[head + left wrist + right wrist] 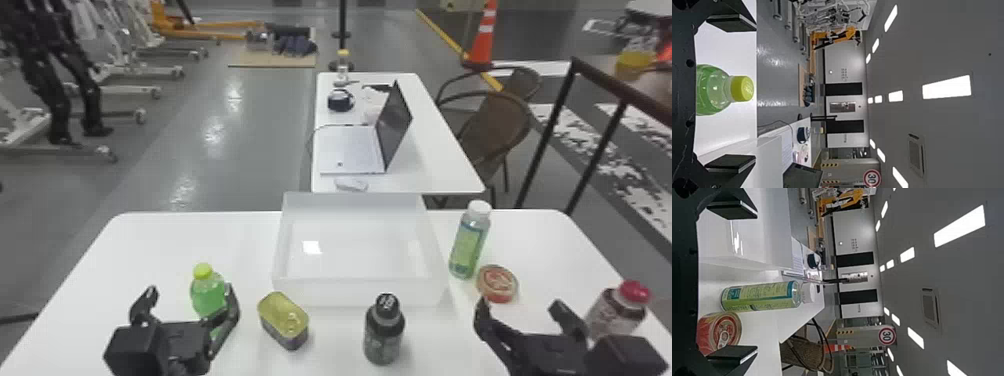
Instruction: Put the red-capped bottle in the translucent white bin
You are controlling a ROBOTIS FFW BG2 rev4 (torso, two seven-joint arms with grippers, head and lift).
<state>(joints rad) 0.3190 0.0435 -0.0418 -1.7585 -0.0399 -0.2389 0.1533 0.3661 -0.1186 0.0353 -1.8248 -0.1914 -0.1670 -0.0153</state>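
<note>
Two arms above white table (155, 240): left gripper (191, 290), fingers apart, faces green bottle (206, 295); right gripper (520, 304), fingers apart. Red-capped bottle (617, 312) just outboard of the latter, outside translucent white bin (360, 292).

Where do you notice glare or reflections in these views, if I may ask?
Head view: a small bright patch inside the translucent white bin, and shiny streaks on the grey floor; left wrist view: glaring ceiling lights and glints on the grey floor; right wrist view: glaring ceiling lights again, plus a bright streak inside the bin.
</note>
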